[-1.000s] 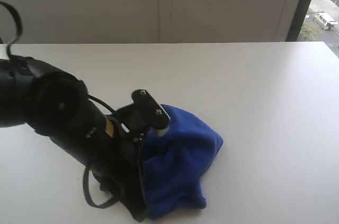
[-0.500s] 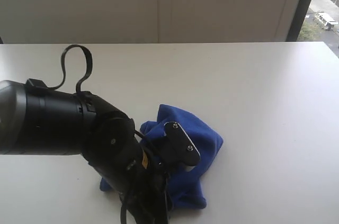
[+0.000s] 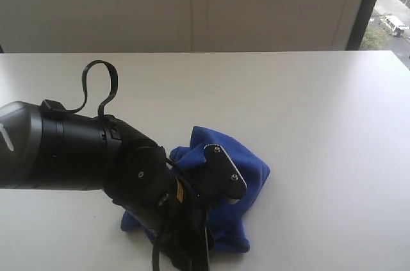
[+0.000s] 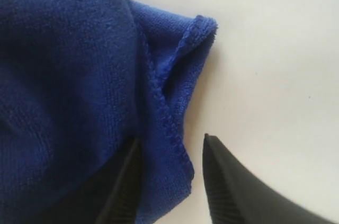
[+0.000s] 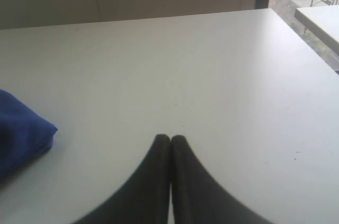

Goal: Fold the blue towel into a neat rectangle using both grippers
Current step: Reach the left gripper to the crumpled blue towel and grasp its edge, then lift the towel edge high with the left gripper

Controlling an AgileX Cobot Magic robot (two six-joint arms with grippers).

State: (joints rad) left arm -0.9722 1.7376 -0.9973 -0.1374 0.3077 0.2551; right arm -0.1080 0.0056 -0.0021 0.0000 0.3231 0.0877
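The blue towel (image 3: 248, 163) lies crumpled in a loose heap on the white table (image 3: 320, 111), near its front. My left gripper (image 3: 213, 210) points down over the towel's left part and covers some of it. In the left wrist view this gripper (image 4: 171, 139) is open, and a stitched hem of the towel (image 4: 69, 75) lies between its two black fingers (image 4: 225, 187) without being pinched. My right gripper (image 5: 170, 138) is shut on nothing and hovers over bare table, with a corner of the towel (image 5: 21, 128) off to one side. It is out of the exterior view.
The table's far edge (image 3: 205, 52) meets a plain beige wall. A dark window frame (image 3: 364, 8) stands at the back right. The left arm's thick black body (image 3: 70, 156) and its looping cable (image 3: 99, 88) fill the front left.
The left gripper has opened. Its arm swung toward the front and turned, and the towel heap stayed as it was. The right gripper stayed shut.
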